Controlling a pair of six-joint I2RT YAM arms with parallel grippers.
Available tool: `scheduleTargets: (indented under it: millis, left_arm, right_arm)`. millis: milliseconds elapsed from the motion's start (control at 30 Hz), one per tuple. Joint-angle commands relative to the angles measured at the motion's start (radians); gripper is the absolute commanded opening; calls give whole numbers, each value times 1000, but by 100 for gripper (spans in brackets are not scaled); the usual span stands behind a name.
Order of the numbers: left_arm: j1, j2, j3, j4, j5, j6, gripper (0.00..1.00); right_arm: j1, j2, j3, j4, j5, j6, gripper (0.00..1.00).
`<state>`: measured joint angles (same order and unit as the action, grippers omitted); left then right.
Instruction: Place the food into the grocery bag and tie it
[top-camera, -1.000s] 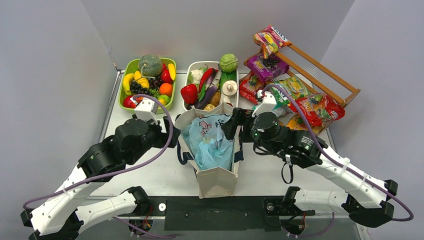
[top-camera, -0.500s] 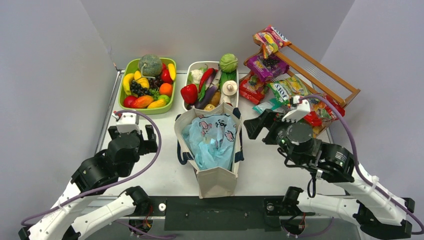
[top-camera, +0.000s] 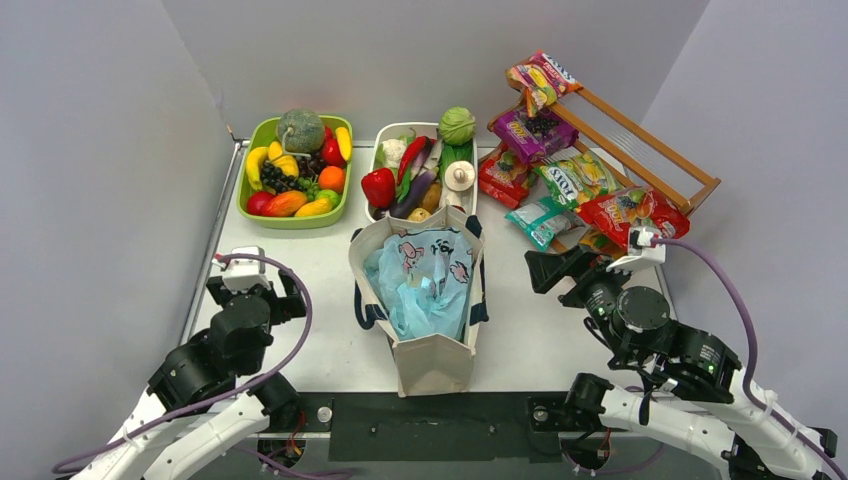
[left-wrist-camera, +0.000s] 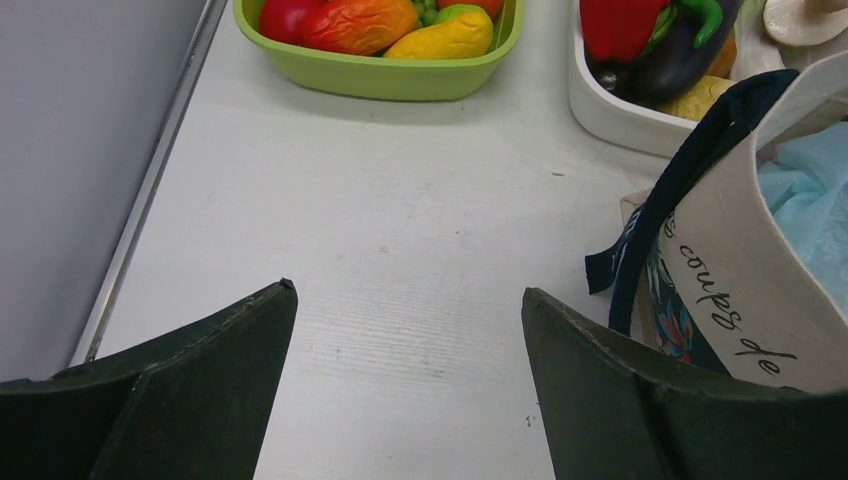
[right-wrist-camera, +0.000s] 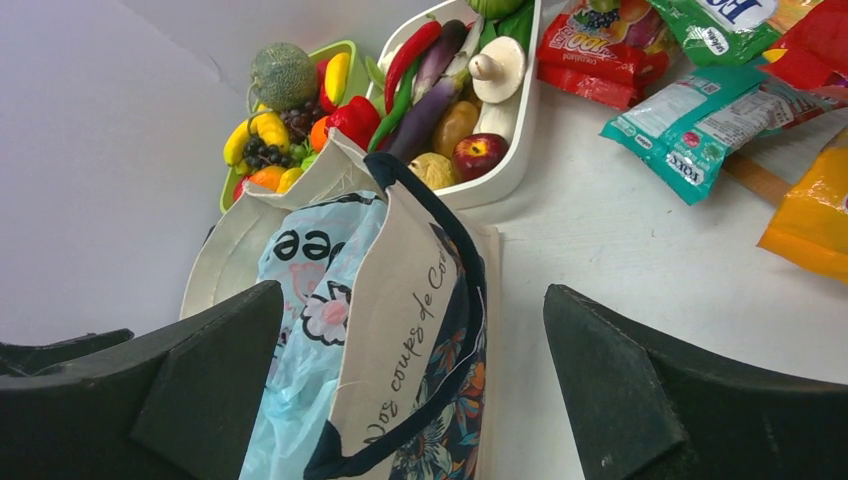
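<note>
The grocery bag (top-camera: 425, 285), thin and light blue with a small pink print, sits crumpled inside a beige tote (top-camera: 432, 365) that stands upright in the middle of the table (top-camera: 540, 340), closer to the near edge. The pictures do not show any food inside the bag. The toy fruit (top-camera: 290, 205) lies in a green tray (left-wrist-camera: 400, 80) at the far left corner, and the toy vegetables (top-camera: 378, 187) fill a white tray (right-wrist-camera: 510, 170) at the middle of the far edge, just beyond the tote. The snack packets (top-camera: 575, 178) are spread at the far right corner, some on the tabletop and some leaning on a wooden rack (top-camera: 650, 140). The left gripper (left-wrist-camera: 407, 290) is over the bare tabletop near the left edge, apart from the tote. Its two fingers are spread wide with nothing between them. The right gripper (right-wrist-camera: 412, 291) is on the other side of the tote, toward the right edge and near the closest packets. Its fingers are also spread wide and hold nothing. Neither gripper touches the bag, the tote or any food.
</note>
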<state>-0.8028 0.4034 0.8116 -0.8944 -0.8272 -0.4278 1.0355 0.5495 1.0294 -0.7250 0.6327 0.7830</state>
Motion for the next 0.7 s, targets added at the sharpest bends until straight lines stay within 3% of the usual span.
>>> scheduleTargets:
  millis: [0, 133, 267, 367, 467, 533, 667]
  left_arm:
    - [8, -8, -26, 161, -25, 103, 82]
    - [8, 29, -74, 278, -30, 200, 82]
    - [10, 67, -99, 321, -29, 189, 82]
    - [9, 90, -31, 299, -18, 173, 82]
    - [8, 91, 10, 342, -32, 255, 82]
    - [10, 82, -16, 405, -65, 295, 82]
    - [11, 33, -149, 483, -51, 210, 81]
  right_arm:
    - [6, -61, -55, 88, 51, -25, 100]
    - [6, -101, -81, 90, 58, -28, 100]
    - [5, -125, -96, 81, 72, -25, 100]
    - [4, -128, -89, 49, 91, -17, 100]
    - [4, -130, -80, 24, 101, -9, 100]
    - [4, -136, -89, 20, 111, -6, 100]
    - [5, -137, -114, 24, 133, 22, 100]
